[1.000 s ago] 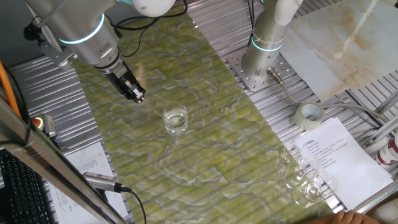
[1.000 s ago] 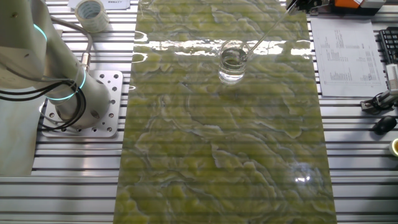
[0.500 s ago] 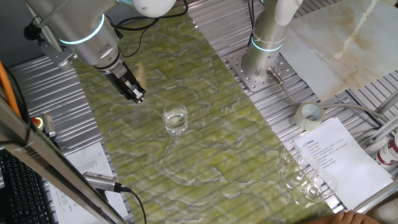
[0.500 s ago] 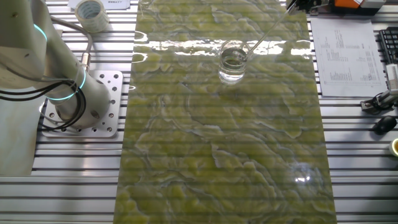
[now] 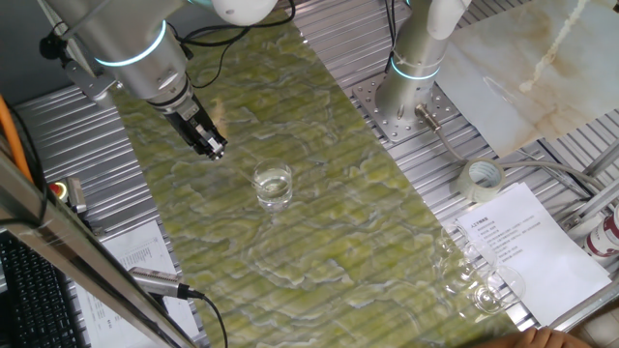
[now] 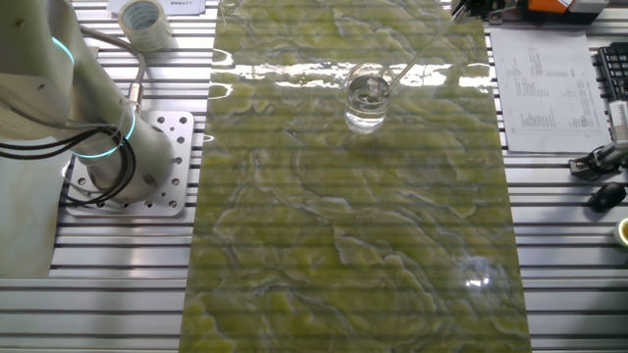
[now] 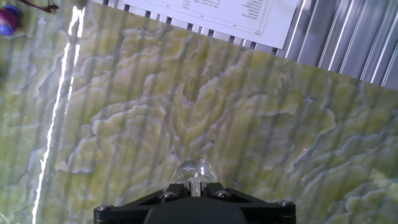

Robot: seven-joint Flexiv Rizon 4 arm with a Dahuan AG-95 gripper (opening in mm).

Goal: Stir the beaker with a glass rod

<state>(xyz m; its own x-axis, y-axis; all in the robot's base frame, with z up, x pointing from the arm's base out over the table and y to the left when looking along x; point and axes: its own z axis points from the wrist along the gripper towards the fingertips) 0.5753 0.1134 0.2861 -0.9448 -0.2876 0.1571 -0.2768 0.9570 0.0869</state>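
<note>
One fixed view: the gripper (image 5: 214, 150) hangs above the green marbled mat (image 5: 319, 203), up and to the left of the beaker (image 5: 273, 185), which stands upright near the mat's middle. The glass rod is too faint to trace here. A cluster of clear glass vessels (image 5: 479, 280) sits at the near right, well apart.

The other fixed view: the glass rod (image 6: 424, 47) shows as a thin slanted line running from the far right corner down into the mouth of the beaker (image 6: 367, 97). The hand itself is largely out of frame.

Hand view: the fingers (image 7: 214, 186) stand close together, apparently clamped on the rod's upper end; a rounded glass glint (image 7: 193, 171) sits just ahead of them.

Hazards, as judged: the rod enters at a steep slant, so a wide stirring sweep can press its tip against the wall and tip or slide the light beaker. Downward drift can jam the tip on the base and snap the rod. A smooth rod can also slip in the grasp.
</note>
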